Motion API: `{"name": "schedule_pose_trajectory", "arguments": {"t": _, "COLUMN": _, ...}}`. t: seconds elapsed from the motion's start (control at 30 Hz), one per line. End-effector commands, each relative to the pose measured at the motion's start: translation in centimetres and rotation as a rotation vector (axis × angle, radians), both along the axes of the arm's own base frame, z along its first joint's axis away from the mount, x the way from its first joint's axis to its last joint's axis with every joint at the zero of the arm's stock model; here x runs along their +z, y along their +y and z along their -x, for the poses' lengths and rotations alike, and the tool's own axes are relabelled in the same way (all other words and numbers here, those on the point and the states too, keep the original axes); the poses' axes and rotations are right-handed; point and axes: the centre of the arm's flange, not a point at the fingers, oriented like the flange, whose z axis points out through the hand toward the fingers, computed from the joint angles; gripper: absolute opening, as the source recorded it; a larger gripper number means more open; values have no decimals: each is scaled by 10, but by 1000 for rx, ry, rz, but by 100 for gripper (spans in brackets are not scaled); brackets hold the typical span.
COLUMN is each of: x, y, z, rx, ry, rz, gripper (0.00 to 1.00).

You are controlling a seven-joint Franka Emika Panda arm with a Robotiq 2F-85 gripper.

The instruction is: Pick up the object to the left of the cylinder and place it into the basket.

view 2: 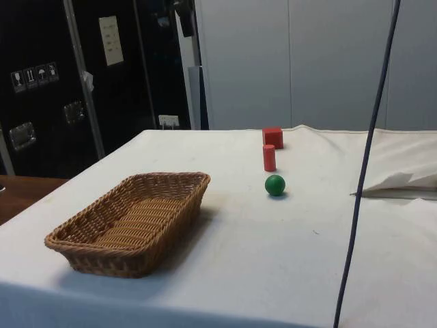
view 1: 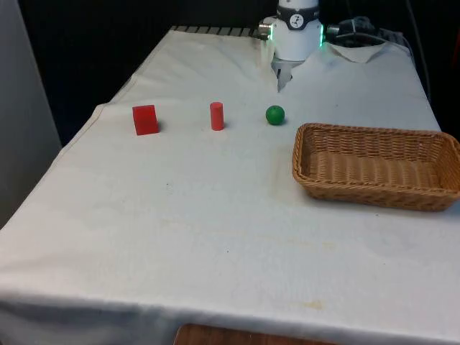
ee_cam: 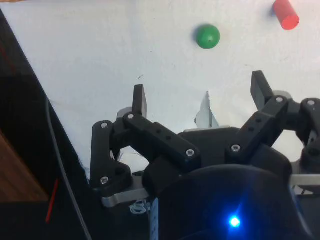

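Note:
A red cube (view 1: 145, 119) (view 2: 273, 137) stands on the white cloth at the front view's left of an upright red cylinder (view 1: 217, 116) (view 2: 270, 157) (ee_cam: 285, 13). A green ball (view 1: 275, 114) (view 2: 275, 184) (ee_cam: 207, 36) lies on the cylinder's other side. The woven basket (view 1: 309, 169) (view 2: 82, 236) sits at the front view's right, with nothing in it. My gripper (view 1: 280, 80) (ee_cam: 200, 92) hangs high above the cloth. It is open and holds nothing.
The three objects form a row across the table's middle. A dark cable (view 2: 365, 171) hangs down in front of the side view. The cloth is rumpled into folds (view 1: 359, 52) at the far end by the robot's base.

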Motion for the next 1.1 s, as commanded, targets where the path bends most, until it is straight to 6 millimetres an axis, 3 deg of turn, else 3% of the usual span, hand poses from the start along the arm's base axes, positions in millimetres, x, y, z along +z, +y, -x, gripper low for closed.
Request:
{"name": "schedule_pose_trajectory", "arguments": {"t": 0.0, "x": -2, "y": 0, "z": 1, "rx": 0, "ry": 5, "rz": -1, "gripper": 100}}
{"name": "schedule_pose_trajectory", "arguments": {"t": 0.47, "x": -19, "y": 3, "z": 25, "rx": 25, "ry": -7, "rz": 12, "gripper": 100}}
{"name": "schedule_pose_trajectory", "arguments": {"t": 1.07, "x": -54, "y": 3, "z": 57, "rx": 56, "ry": -59, "rz": 6, "gripper": 100}}
